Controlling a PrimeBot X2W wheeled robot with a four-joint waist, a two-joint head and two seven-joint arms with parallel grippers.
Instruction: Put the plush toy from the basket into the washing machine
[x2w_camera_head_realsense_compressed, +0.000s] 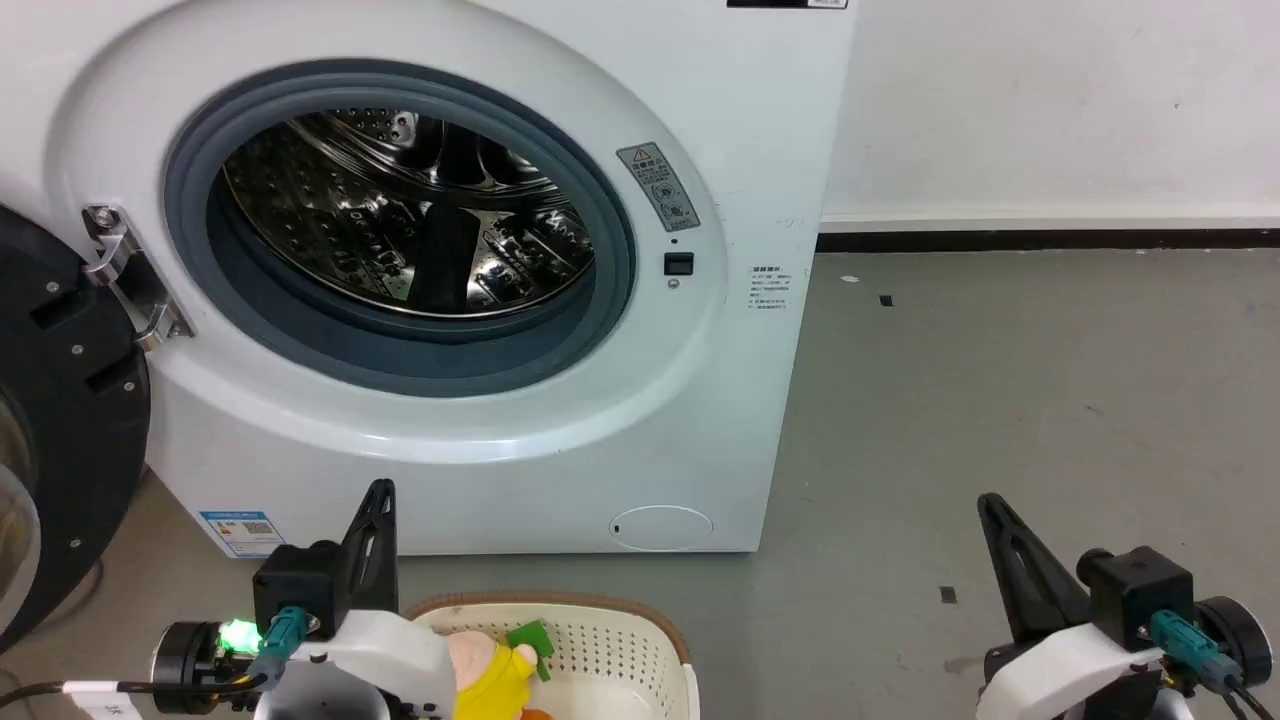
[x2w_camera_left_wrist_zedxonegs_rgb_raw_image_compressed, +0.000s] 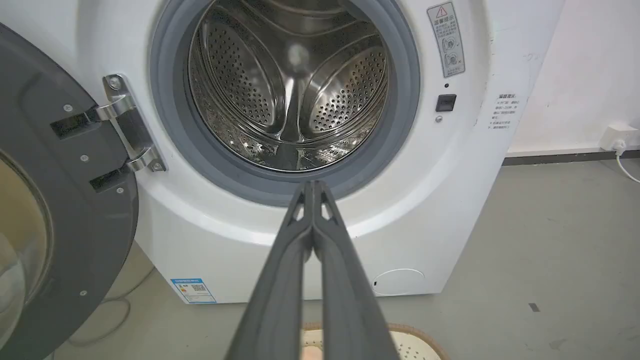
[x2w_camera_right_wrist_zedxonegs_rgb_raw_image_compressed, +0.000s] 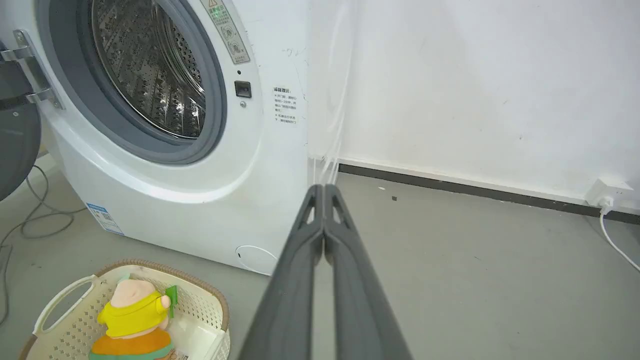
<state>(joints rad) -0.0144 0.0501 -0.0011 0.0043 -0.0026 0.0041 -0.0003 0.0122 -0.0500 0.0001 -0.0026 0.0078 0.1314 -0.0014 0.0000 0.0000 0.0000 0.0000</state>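
Steel glints from the perforated drum (x2w_camera_head_realsense_compressed: 400, 230) of the washing machine (x2w_camera_head_realsense_compressed: 480, 450), whose black door (x2w_camera_head_realsense_compressed: 60, 400) stands swung wide at the left of the head view. The basket (x2w_camera_head_realsense_compressed: 640, 640) sits on the grey floor (x2w_camera_head_realsense_compressed: 1000, 400) just before the machine, and the plush toy (x2w_camera_head_realsense_compressed: 495, 670) lies inside it, partly hidden by the left arm. The left gripper (x2w_camera_head_realsense_compressed: 381, 492) hangs over the basket's left side; the right gripper (x2w_camera_head_realsense_compressed: 992, 505) is well apart, over bare floor

In the left wrist view the fingers (x2w_camera_left_wrist_zedxonegs_rgb_raw_image_compressed: 280, 280) are pressed together with nothing between them, aimed at the lower part of the grey gasket (x2w_camera_left_wrist_zedxonegs_rgb_raw_image_compressed: 165, 125)

In the right wrist view that arm's fingers (x2w_camera_right_wrist_zedxonegs_rgb_raw_image_compressed: 295, 280) likewise meet on nothing, pointing past the machine's corner toward the wall (x2w_camera_right_wrist_zedxonegs_rgb_raw_image_compressed: 450, 100). The toy rests in the basket at lower left, touched by neither gripper

By my reading the task has not begun: the door is open and the drum looks empty, so spreading the fingers, reaching down, grasping, lifting and dropping the toy inside are all left
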